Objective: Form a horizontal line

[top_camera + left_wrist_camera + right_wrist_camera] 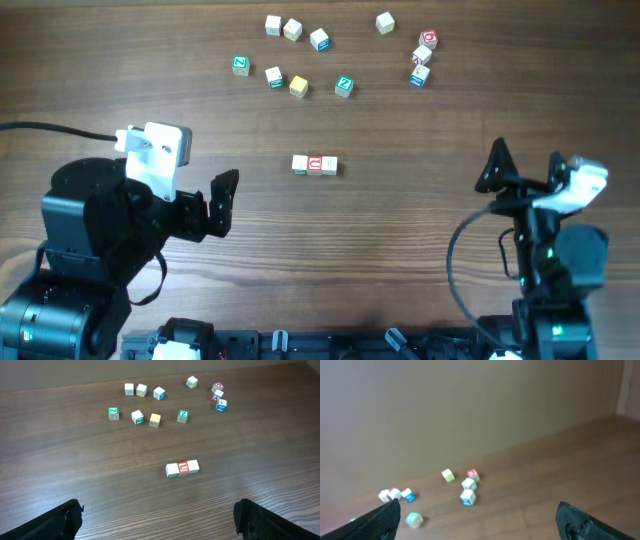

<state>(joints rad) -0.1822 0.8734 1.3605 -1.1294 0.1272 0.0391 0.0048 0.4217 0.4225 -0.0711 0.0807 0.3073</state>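
And there's the horizontal line [315,165], sitting mid-table: three tiny cubes in a straight row, all touching. The green-trimmed pale one is at the left, the red-marked one in the middle and the plain pale one at the right. From the left wrist camera the row lies a little right of centre, square to the view.

Out beyond it, towards the far edge of the wooden table [420,250], the loose cubes [298,86] are scattered well apart from the row. A green-marked cube [241,65] is out at the left, and a pale pair [282,27] stands side by side. Three more bunch together in a far-right cluster [422,56].

On the near side, the left gripper [222,202] hangs to the left of the row, clear of it. Its jaws are spread wide with nothing between them. The right gripper [525,168] stands off to the right, well apart from the row, and it too is wide and empty. Its wrist camera catches only blurred loose cubes.
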